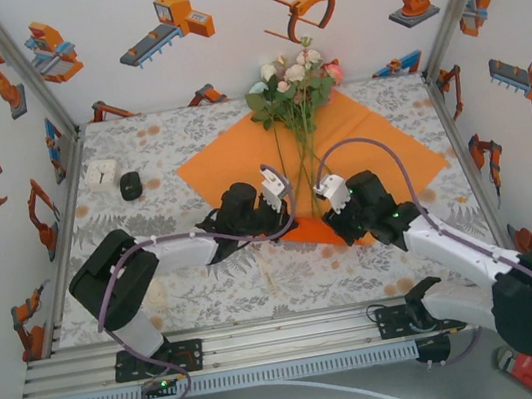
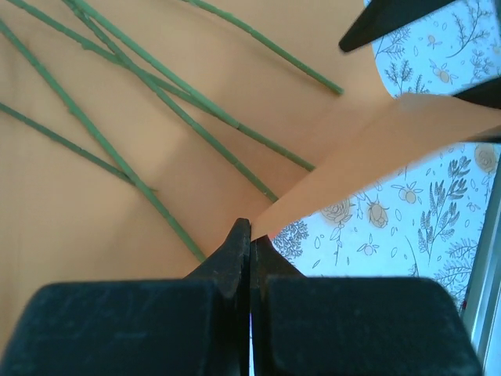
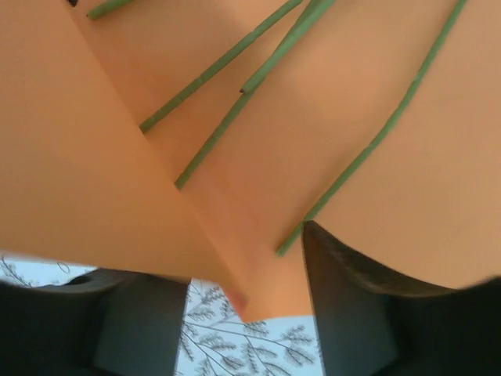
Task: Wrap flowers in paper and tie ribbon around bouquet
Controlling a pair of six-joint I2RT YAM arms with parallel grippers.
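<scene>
Flowers on orange paper, both arms at the near corner. The flowers [image 1: 293, 79] lie on the paper [image 1: 378, 141], which is spread as an orange diamond across the patterned cloth of the desk [image 1: 210, 294]. The blooms sit at the sheet's far corner, near the back wall, and the long green stems [image 2: 117, 159] run down its middle toward the arms.

From my seat at the controls I see both arms reaching in to the sheet's near corner, close together. The left arm is to the left of the stem ends and the right arm to their right.

The left fingers [image 2: 231, 262] are pressed together, pinching the paper's edge by that corner. In the left wrist view a lifted flap of orange rises from their tips and stretches away to the right, above the cloth.

The right fingers [image 3: 356, 329] stand spread, with cloth showing in the gap between them. A fold of the paper lies over the tip of one and hides it, so I cannot tell whether that finger touches the paper from beneath. In the right wrist view the stem ends rest on the sheet just beyond that fold.

Off to the left, well apart from the paper, a white block [image 1: 101, 173] and a small black object [image 1: 131, 185] sit just beside each other on the desk.
</scene>
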